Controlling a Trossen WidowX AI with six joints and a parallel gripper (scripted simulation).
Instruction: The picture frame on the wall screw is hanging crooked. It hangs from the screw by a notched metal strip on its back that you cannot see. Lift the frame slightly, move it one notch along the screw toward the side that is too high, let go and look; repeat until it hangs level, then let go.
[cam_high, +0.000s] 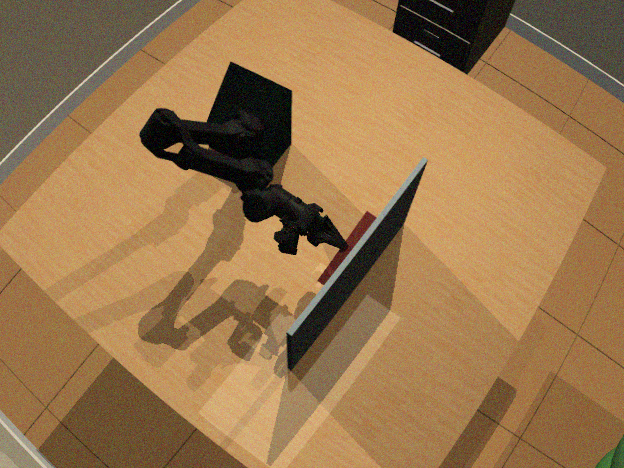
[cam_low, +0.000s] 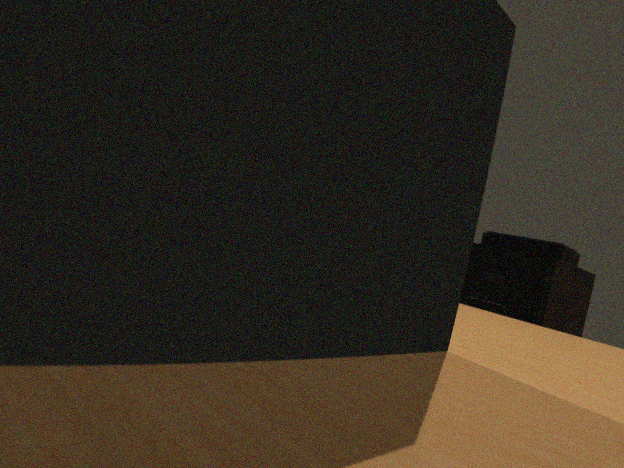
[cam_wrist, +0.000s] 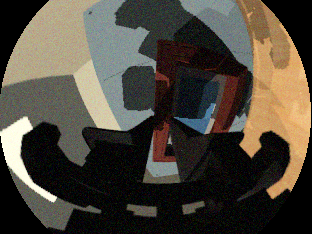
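Note:
The dark red picture frame (cam_high: 355, 236) (cam_wrist: 230, 97) hangs on the near face of the upright wall panel (cam_high: 352, 261) (cam_wrist: 107, 48). From above only its top edge shows. In the wrist view it has a red border around a blue picture and sits tilted. My gripper (cam_high: 342, 245) (cam_wrist: 162, 119) reaches from the arm's side and is shut on the frame's edge, about midway along it. The screw and the notched strip are hidden. The exterior camera sees mostly the dark back of the wall panel (cam_low: 226, 176).
The arm's black base box (cam_high: 252, 108) stands behind the arm. A black drawer cabinet (cam_high: 448, 25) (cam_low: 529, 279) stands at the far corner. The wooden table (cam_high: 478, 166) extends around the panel on all sides.

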